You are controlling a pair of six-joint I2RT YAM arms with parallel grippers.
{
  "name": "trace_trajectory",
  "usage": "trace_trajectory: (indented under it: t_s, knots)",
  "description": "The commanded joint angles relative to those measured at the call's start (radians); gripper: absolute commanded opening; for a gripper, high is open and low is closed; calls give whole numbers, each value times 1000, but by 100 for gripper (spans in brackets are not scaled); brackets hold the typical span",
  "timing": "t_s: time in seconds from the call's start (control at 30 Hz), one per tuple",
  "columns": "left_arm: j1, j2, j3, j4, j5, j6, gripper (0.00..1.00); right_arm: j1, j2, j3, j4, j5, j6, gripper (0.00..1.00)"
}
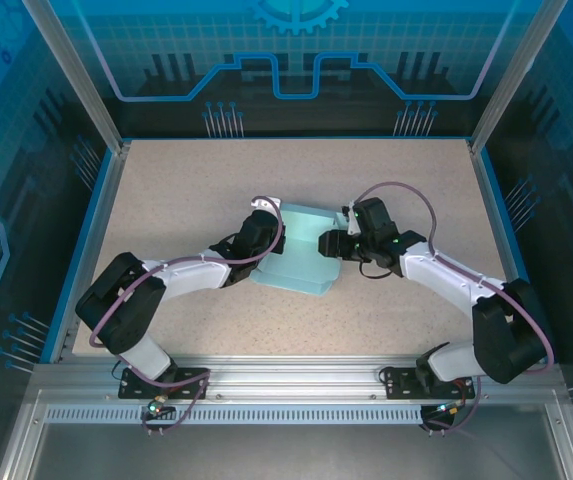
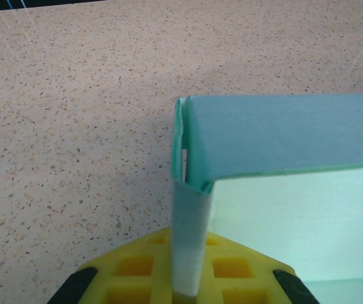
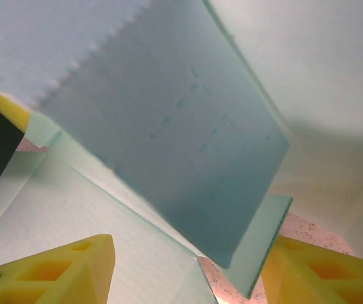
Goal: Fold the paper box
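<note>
Fingers of the left gripper are pinched tight on an upright side wall of the paper box. The right gripper stands parted around a jagged-edged flap, not clamping it. The half-raised box sits mid-table, and the speckled table spreads wide around it to the blue rim.
</note>
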State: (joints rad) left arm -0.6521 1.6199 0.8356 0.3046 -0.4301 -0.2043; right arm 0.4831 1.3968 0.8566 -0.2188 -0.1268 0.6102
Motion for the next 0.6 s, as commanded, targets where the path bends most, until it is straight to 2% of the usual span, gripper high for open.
trace_trajectory:
  t_s: [0.0,0.57]
  knots:
    - [-5,-32,19,36,6,0,6,20,19,48,37,-35,-3,61]
    - [-5,-36,16,36,7,-4,6,79,118,80,83,-37,-6,52]
